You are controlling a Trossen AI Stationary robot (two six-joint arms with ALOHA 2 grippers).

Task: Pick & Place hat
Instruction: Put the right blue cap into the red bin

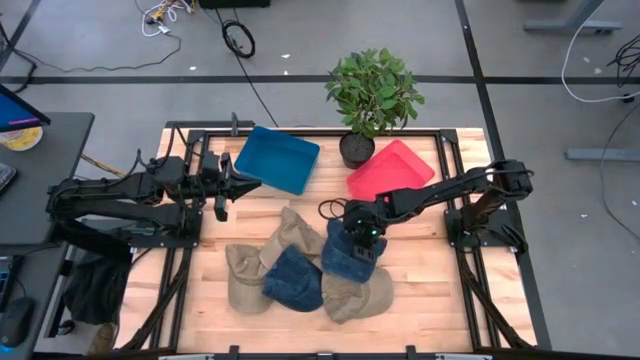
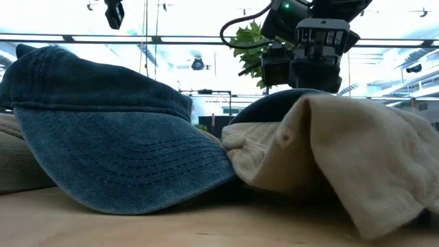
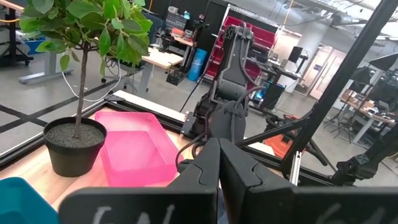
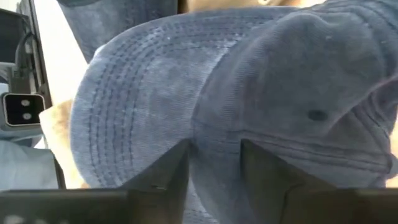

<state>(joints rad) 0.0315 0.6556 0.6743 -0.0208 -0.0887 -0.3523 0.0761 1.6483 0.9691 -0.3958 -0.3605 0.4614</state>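
Note:
Several caps lie in a pile on the wooden table: a blue denim cap (image 1: 345, 255) (image 4: 205, 93) in the middle, a second denim cap (image 1: 293, 280) (image 2: 103, 137) nearer the front, and beige caps (image 1: 290, 230) (image 1: 240, 275) (image 1: 360, 295) (image 2: 357, 151) around them. My right gripper (image 1: 362, 243) (image 4: 214, 171) is down on the middle denim cap, closing on its cloth. My left gripper (image 1: 222, 203) (image 3: 219, 158) hangs shut and empty near the blue tray, off to the left of the pile. My right gripper is closing on a ridge of the blue denim cap's cloth (image 4: 214, 146), where the crown meets the stitched brim, between its two fingers (image 4: 174, 174). It comes from above, pointing down. The cap still lies on the pile, resting on the beige cap below it.
A blue tray (image 1: 277, 158) and a pink tray (image 1: 390, 170) (image 3: 134, 146) sit at the table's far side, with a potted plant (image 1: 372, 95) (image 3: 74, 146) between them. Bare wood shows along the near edge and to the right of the pile.

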